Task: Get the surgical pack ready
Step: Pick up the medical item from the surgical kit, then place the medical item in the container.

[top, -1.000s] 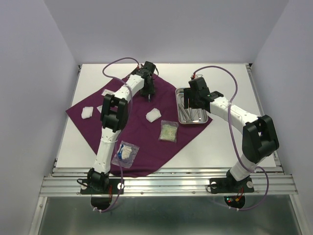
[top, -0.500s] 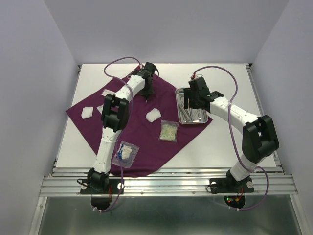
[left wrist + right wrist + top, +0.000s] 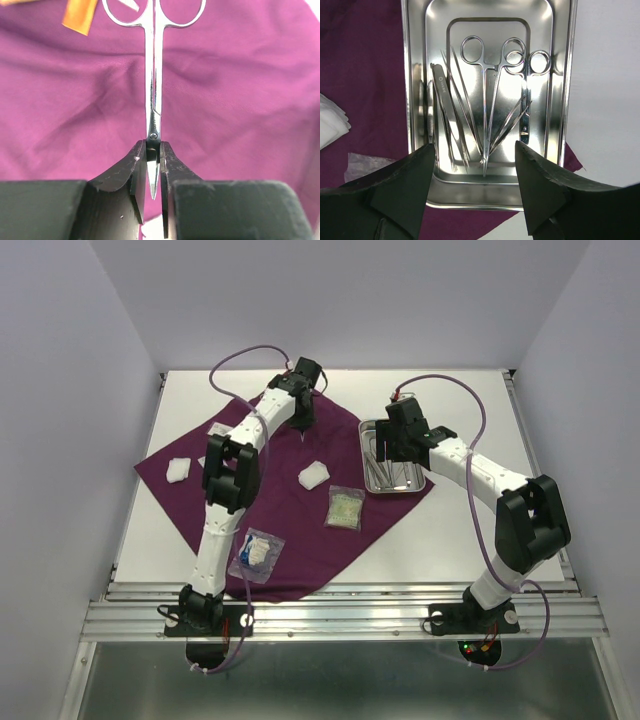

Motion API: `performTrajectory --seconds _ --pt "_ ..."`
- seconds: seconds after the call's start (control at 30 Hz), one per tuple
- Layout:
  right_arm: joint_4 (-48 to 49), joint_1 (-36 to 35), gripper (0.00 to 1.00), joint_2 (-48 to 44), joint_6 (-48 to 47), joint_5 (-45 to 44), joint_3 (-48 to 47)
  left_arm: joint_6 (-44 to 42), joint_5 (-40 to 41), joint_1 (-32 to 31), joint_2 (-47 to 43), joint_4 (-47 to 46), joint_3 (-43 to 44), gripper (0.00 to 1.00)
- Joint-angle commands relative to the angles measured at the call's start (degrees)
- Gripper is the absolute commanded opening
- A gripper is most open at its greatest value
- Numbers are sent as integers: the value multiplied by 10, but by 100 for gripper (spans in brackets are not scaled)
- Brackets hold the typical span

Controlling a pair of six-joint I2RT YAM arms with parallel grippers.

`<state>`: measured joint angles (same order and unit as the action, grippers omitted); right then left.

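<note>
The only writing in view is a small engraved mark near the top of the tweezers (image 3: 445, 110) in the tray (image 3: 490, 192), too fine to read. An orange tag (image 3: 80, 15) at 11 o'clock in the left wrist view shows no lettering.

The left gripper (image 3: 154, 150) is clamped on the scissors (image 3: 153, 90) just below the pivot screw. The blades sit between its fingers and the ring handles point to 12 o'clock, over the purple cloth (image 3: 240, 100). In the top view this gripper (image 3: 300, 420) sits near the cloth's (image 3: 290, 520) 12 o'clock corner.

The right gripper (image 3: 474, 147) hangs over the tray with its fingers spread wide and nothing between them. Beside the tweezers the tray holds a ring-handled clamp (image 3: 490, 100) and, at 3 o'clock of it, a smaller pair of scissors (image 3: 527, 100). The tray (image 3: 400, 490) rests at the cloth's 3 o'clock corner, its right side over the white table (image 3: 480, 400).

One gauze pad (image 3: 314, 475) lies mid-cloth and a second gauze pad (image 3: 179, 469) lies at 9 o'clock. A clear packet (image 3: 345, 508) lies at 5 o'clock of the middle pad. A second packet (image 3: 256, 552), with white and blue contents, lies near the 6 o'clock edge, beside the left arm.
</note>
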<state>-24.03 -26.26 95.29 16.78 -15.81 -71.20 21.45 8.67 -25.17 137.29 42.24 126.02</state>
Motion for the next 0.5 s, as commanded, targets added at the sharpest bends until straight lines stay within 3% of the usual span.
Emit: performTrajectory --seconds 0.0,0.33,0.47 --pt "3 2 70 -6 6 3 -14 -2 -6 -7 -97 0 -7 0" --pt "2 2 70 -12 11 -7 -10 3 -31 -28 -120 -1 -20 0" --pt "2 8 70 -20 12 -19 -7 14 -48 -65 -128 -5 -18 0"
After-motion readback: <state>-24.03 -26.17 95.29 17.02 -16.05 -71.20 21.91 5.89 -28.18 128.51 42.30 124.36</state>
